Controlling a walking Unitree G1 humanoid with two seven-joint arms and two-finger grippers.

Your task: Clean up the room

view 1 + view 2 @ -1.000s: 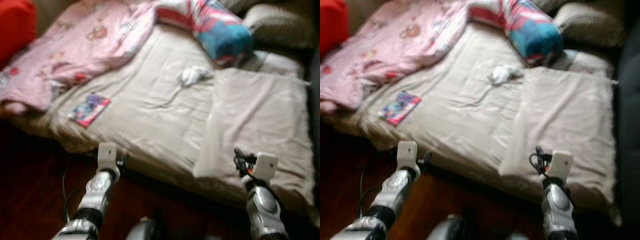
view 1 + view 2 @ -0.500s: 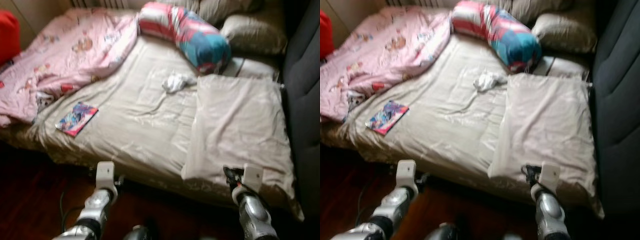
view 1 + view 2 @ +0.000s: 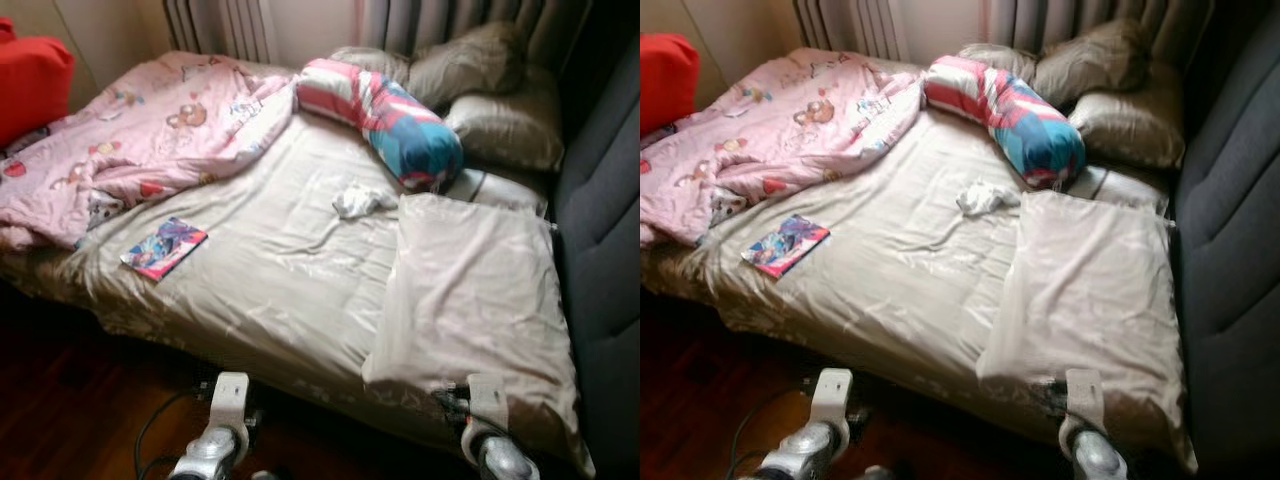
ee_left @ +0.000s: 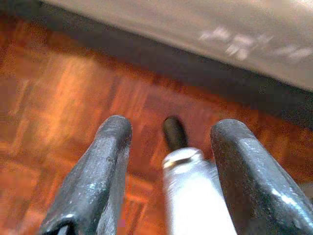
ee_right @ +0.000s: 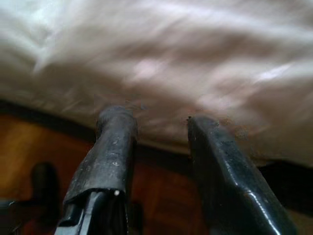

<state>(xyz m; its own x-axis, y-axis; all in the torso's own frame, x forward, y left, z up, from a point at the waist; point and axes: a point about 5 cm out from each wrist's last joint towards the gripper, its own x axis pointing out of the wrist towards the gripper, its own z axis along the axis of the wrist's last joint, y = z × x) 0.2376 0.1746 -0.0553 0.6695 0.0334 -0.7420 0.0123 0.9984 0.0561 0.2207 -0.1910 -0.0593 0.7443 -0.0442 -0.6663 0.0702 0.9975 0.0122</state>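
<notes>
A bed with a beige sheet (image 3: 280,270) lies before me. On it are a crumpled white cloth (image 3: 360,200) near the middle and a colourful booklet (image 3: 164,248) towards the left edge. A pink printed blanket (image 3: 150,130) is bunched at the far left. A red, white and blue striped pillow (image 3: 385,105) lies at the back, and a flat beige pillow (image 3: 470,300) at the front right. My left gripper (image 4: 173,129) hangs open over the wooden floor. My right gripper (image 5: 159,120) is open at the bed's front edge, holding nothing.
Brown pillows (image 3: 500,110) are piled at the back right. A dark grey upholstered panel (image 3: 600,230) runs along the right side. A red cushion (image 3: 30,80) sits at the far left and grey curtains hang behind the bed. A black cable (image 3: 150,440) hangs from my left arm above the dark wood floor (image 3: 70,400).
The camera has shifted, so more of the bed's far end and the wall show, and both wrists sit lower in the picture. The things on the bed have not moved.
</notes>
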